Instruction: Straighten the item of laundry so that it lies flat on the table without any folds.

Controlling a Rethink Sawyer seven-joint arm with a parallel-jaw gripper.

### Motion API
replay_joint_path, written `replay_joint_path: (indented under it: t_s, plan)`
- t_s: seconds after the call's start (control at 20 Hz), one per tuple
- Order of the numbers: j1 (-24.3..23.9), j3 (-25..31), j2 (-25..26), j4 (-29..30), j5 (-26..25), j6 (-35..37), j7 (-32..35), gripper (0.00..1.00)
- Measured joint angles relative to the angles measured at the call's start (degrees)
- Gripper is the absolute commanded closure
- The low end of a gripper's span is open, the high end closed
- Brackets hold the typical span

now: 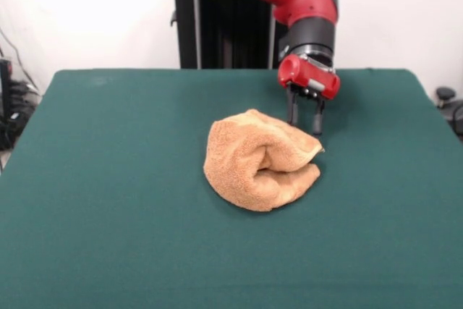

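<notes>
The item of laundry (259, 169) is a light orange-tan terry towel lying bunched in a rolled heap near the middle of the green table (108, 200). Its right side curls over itself into thick folds ending in a small point. My gripper (304, 127) hangs from the red arm just behind the towel's upper right edge. Its two dark fingers (291, 111) point down and stand apart, open, with nothing between them. The fingertips sit close to the cloth, and I cannot tell whether they touch it.
The black pedestal (217, 27) rises behind the table's far edge. Cables and dark gear (11, 106) lie off the left side, and a small black object (445, 95) sits past the right edge.
</notes>
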Motion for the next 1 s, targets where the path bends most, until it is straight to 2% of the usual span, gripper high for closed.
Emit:
replay_joint_path:
  t_s: [1.0]
  plan:
    - [0.13, -1.47, 0.04, 0.01, 1.57, -0.12, 0.0, 0.0]
